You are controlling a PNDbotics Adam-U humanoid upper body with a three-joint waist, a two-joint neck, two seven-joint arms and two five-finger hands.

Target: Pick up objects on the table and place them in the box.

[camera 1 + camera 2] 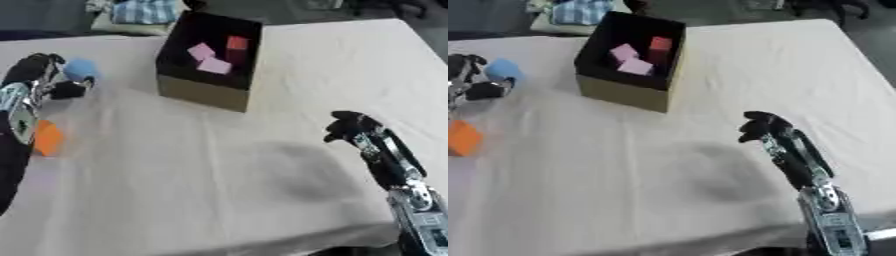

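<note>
We've got the blue object beside our open left hand (39, 75), w/ no long axis. Right hand (350, 127) curled, empty; orange block (463, 138) lies below the left hand.

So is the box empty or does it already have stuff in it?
Not empty: the open box holds two pink blocks and a red block.

The left hand (39, 75) partly hides the blue object (80, 69), and its arm covers the orange block (47, 138) (near edge).

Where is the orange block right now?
The orange block lies on the table's left edge, below the left robot hand that is open beside a blue object, well left of the box.
</note>
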